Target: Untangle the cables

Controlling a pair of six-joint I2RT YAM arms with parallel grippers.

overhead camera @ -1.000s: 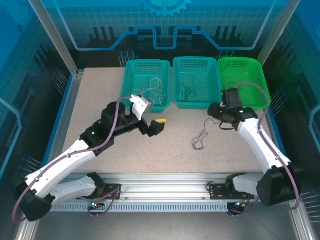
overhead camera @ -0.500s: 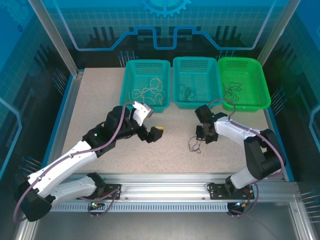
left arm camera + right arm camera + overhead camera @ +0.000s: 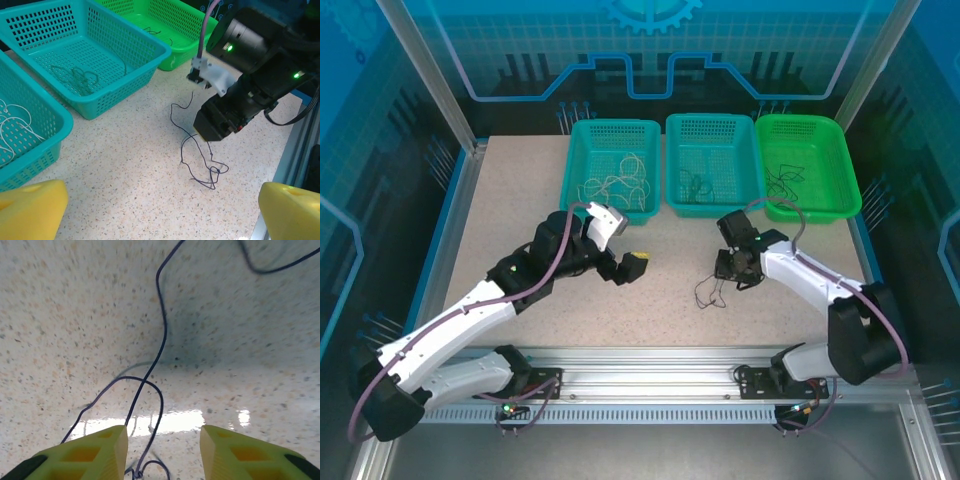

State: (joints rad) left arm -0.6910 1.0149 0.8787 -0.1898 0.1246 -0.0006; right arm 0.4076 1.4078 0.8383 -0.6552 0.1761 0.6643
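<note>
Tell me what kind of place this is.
Probably a robotics lab work cell: two robot arms mounted at a speckled table, an aluminium frame with blue printed panels around it, and plastic baskets holding thin cables.

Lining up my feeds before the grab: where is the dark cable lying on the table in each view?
Top external: dark cable just right of centre.
Left wrist: centre, curling toward lower right.
Right wrist: top centre down to bottom centre.
Shared landmark: the right gripper, open over it.
</note>
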